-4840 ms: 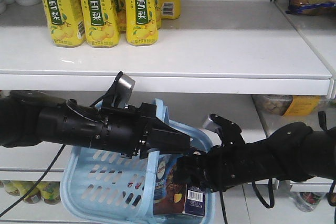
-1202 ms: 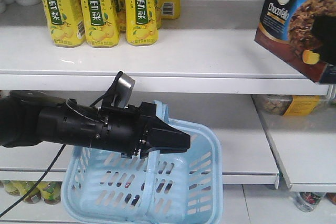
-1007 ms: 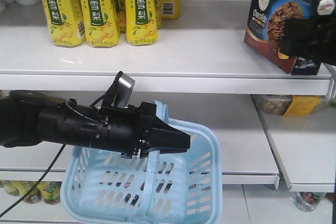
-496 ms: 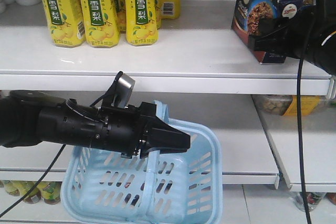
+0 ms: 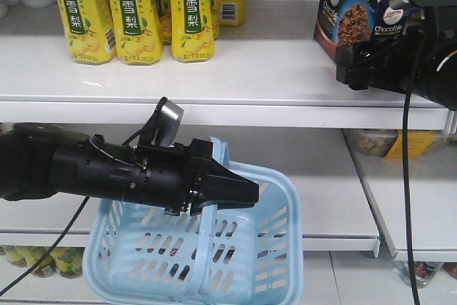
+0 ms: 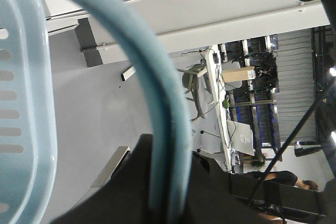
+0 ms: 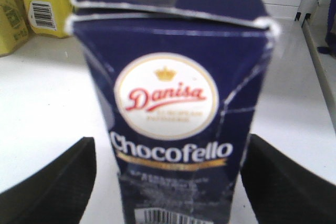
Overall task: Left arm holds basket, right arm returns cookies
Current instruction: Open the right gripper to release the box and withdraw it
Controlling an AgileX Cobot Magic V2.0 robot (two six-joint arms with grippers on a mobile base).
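The right wrist view shows the dark navy Chocofello cookie carton [image 7: 170, 106] standing upright on the white top shelf [image 7: 47, 114], with a round white Danisa logo facing the camera. The black right gripper [image 7: 168, 182] has its two fingers [image 7: 58, 182] spread wide, one on each side of the carton, and they do not touch it. In the front view the carton [image 5: 350, 8] sits at the right end of that shelf [image 5: 235, 76], with the right gripper [image 5: 357, 69] just in front of it. Tall yellow drink cartons with green labels [image 5: 136, 8] stand well apart from it, to the left. Lower down, the thick black left gripper [image 5: 221, 191] pinches the flat handle of the light blue plastic basket [image 5: 257, 248], and the basket hangs under it. In the left wrist view the light blue handle [image 6: 163, 124] runs into the black claw, clamped tight.
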